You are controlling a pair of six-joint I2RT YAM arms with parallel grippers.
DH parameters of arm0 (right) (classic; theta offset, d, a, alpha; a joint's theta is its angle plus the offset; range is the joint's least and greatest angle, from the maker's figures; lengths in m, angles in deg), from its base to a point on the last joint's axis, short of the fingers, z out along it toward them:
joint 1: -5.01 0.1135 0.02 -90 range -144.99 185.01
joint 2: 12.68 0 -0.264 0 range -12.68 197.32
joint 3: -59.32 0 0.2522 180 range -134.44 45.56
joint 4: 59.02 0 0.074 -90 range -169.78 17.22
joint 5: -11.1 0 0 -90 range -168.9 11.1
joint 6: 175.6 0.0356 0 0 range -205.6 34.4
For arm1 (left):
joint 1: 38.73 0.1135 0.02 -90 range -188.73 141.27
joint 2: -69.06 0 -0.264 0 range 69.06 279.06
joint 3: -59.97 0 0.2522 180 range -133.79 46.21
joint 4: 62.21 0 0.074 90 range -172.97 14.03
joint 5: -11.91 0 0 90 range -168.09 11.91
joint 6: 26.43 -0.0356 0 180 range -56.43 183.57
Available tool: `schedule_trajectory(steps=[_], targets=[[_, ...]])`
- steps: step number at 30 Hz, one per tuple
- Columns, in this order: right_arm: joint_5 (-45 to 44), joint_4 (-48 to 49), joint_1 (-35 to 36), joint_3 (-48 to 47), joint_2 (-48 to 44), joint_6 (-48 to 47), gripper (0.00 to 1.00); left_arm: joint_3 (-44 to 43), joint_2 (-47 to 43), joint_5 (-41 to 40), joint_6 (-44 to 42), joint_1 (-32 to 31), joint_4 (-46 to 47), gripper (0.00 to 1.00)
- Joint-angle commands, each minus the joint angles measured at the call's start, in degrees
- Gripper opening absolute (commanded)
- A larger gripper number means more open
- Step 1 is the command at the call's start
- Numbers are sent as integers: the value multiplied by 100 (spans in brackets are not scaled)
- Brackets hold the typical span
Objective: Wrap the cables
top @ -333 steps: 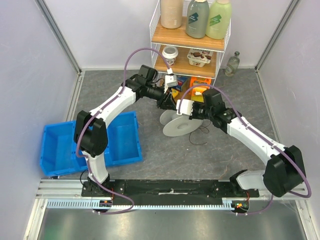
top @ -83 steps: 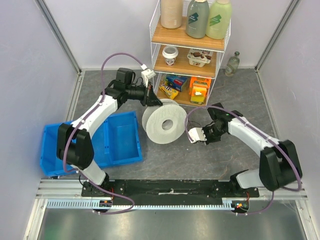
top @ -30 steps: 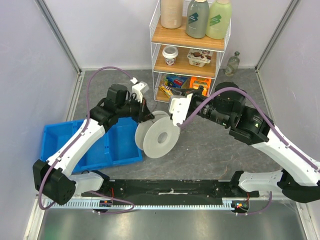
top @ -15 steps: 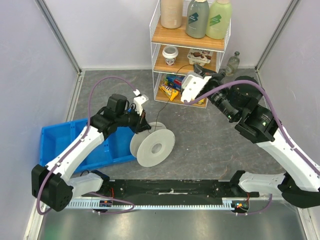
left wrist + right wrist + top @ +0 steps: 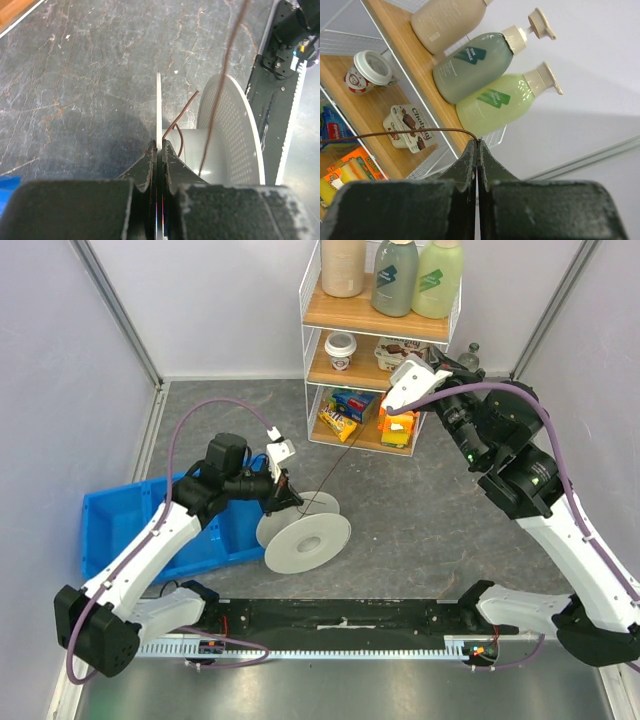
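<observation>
The white plastic spool [image 5: 305, 537] lies tilted on the grey floor left of centre. My left gripper [image 5: 286, 492] is shut on its thin upper flange [image 5: 158, 115]; the hub [image 5: 192, 152] and the perforated far flange [image 5: 232, 130] show to the right of the jaws. The cable [image 5: 341, 453], a thin dark wire, runs taut from the hub up and right to my right gripper [image 5: 443, 356], which is raised in front of the shelf rack. In the right wrist view the jaws [image 5: 478, 142] are shut on the cable's end [image 5: 395, 134]. In the left wrist view the cable [image 5: 220, 100] rises off the hub.
A wire shelf rack [image 5: 378, 330] with bottles, cups and snack packs stands at the back centre. A blue bin [image 5: 130, 530] sits under the left arm. A small glass bottle [image 5: 466, 358] stands right of the rack. A black rail [image 5: 340, 618] runs along the near edge.
My right gripper has risen up and to the right, drawing the cable taut. My left gripper has pulled the spool slightly nearer and the spool lies flatter.
</observation>
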Motion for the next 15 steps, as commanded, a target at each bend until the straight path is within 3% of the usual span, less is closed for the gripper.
schedule_trajectory(steps=[1, 15], targets=[[-297, 430, -142, 48, -202, -152, 0, -226, -313, 838, -458, 11, 90, 2], [-245, 553, -907, 918, -483, -38, 0, -1421, -902, 980, 1052, 353, -97, 2]])
